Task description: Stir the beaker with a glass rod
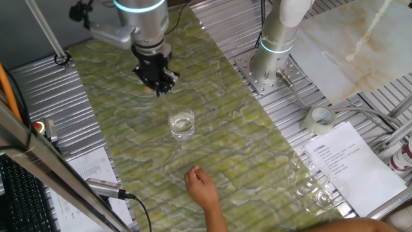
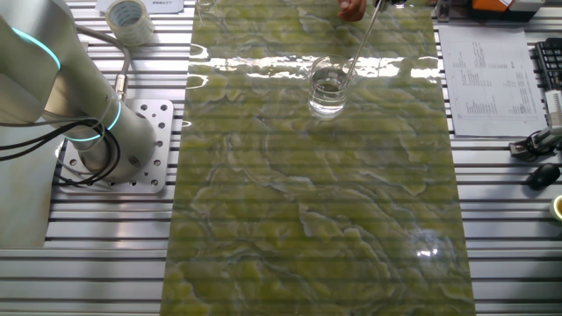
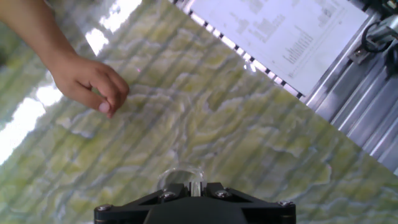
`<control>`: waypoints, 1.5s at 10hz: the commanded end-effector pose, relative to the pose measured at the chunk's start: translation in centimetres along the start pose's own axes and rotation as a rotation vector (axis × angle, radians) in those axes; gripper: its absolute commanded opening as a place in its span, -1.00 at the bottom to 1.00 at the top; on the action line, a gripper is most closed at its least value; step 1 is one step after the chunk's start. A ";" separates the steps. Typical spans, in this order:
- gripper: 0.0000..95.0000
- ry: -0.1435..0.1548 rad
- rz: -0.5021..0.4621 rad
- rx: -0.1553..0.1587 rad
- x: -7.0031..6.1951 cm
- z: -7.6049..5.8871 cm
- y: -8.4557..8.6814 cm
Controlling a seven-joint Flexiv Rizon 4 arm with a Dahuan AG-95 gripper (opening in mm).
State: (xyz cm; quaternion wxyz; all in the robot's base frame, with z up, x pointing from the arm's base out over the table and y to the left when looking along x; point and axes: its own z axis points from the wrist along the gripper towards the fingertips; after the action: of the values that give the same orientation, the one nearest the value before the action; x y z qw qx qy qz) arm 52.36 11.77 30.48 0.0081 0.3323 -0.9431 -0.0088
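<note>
The beaker [image 1: 182,124] is a short clear glass standing upright in the middle of the green mat; it also shows in the other fixed view [image 2: 328,90] and just ahead of my fingers in the hand view [image 3: 180,177]. The glass rod [image 2: 358,44] leans out of the beaker, its upper end in my gripper's fingers. My gripper [image 1: 157,86] hangs above the mat, behind and to the left of the beaker, well apart from it. Its fingers stand close together with the rod held [image 3: 196,186]. It is out of the other fixed view.
The person's hand [image 1: 203,187] reaches over the mat's near side [image 3: 93,87]. A second arm's base [image 1: 273,61] is bolted right of the mat. A tape roll [image 1: 320,119], printed sheets [image 1: 347,161] and round-bellied glass vessels [image 1: 315,187] lie to the right.
</note>
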 end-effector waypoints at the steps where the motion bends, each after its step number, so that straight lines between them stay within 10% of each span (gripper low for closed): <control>1: -1.00 -0.015 0.045 -0.063 0.1 0.0 0.0; 8: -1.00 -0.081 0.022 -0.058 0.1 0.0 0.1; 15: -1.00 -0.016 0.029 -0.051 0.1 0.0 0.0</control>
State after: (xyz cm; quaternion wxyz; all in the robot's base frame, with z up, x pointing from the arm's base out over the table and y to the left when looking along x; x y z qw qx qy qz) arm 52.32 11.76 30.44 0.0074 0.3283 -0.9444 -0.0195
